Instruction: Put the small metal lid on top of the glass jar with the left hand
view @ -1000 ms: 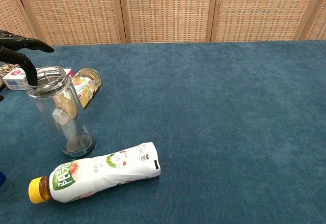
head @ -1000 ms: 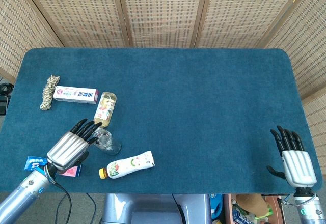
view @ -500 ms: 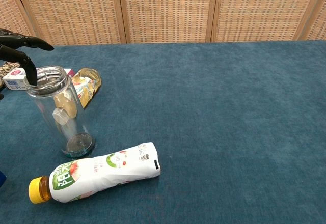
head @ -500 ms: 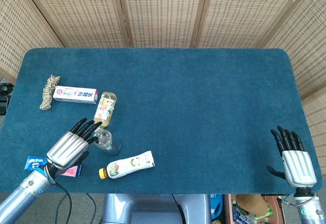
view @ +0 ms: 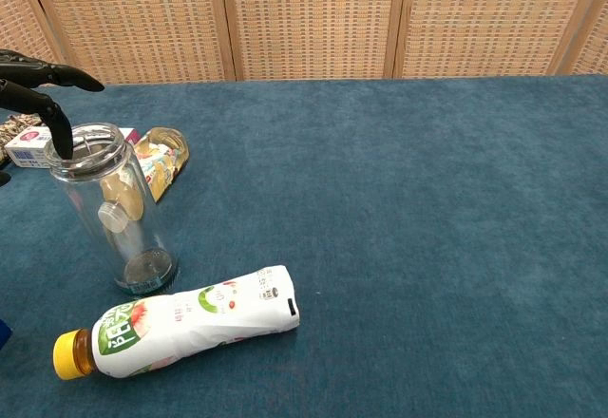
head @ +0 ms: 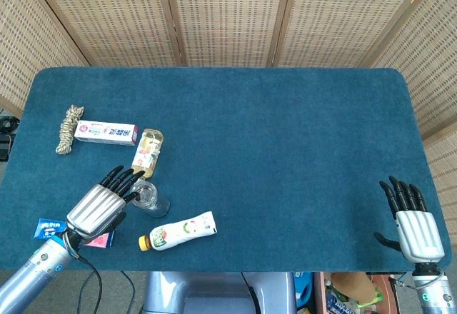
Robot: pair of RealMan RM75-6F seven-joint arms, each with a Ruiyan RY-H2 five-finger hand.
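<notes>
Chest view: at upper left, the left hand (view: 33, 85) spreads empty fingers (view: 59, 131) over the upright jar (view: 109, 211), whose mouth is open.

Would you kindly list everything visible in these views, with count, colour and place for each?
glass jar: 1, clear, upright, near left of table
drink bottle: 1, white, yellow cap, lying near the front edge
toothpaste box: 1, white and red, left
rope bundle: 1, beige, far left
clear bottle: 1, yellowish, behind the jar
small packets: 2, blue and pink, front left
table: 1, blue cloth
left hand: fingers spread at the jar mouth
right hand: front right, holding nothing
</notes>
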